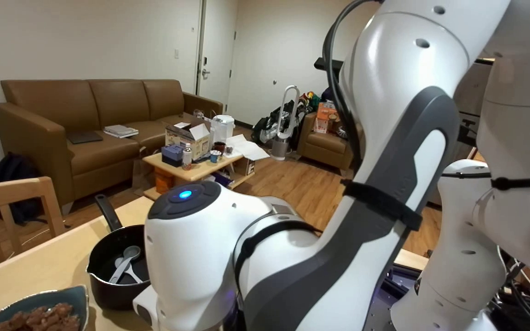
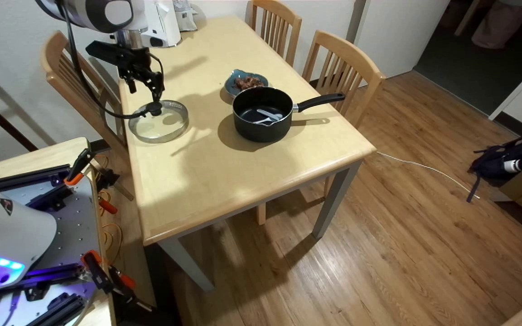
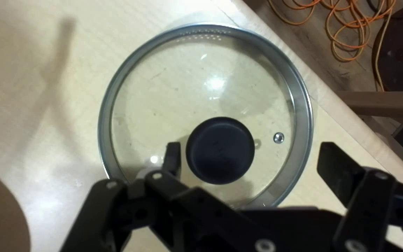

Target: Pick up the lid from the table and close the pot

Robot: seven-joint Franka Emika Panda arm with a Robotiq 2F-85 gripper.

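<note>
An exterior view faces the brown sofa [image 1: 118, 105] past the near white-and-grey arm [image 1: 320, 276]; an exterior view slants down over the pale wooden table [image 2: 224, 179]; both share the round black pot [image 2: 261, 130]. The wrist view looks down, close above the round clear glass lid [image 3: 201, 101].

Clear glass lid [image 3: 201, 98], knob [image 3: 220, 150] up, flat on pale table [image 2: 243, 176], open black pot [image 2: 261, 130] nearby

A teal dish [image 1: 74, 295] holds brown food [image 1: 44, 318].
</note>
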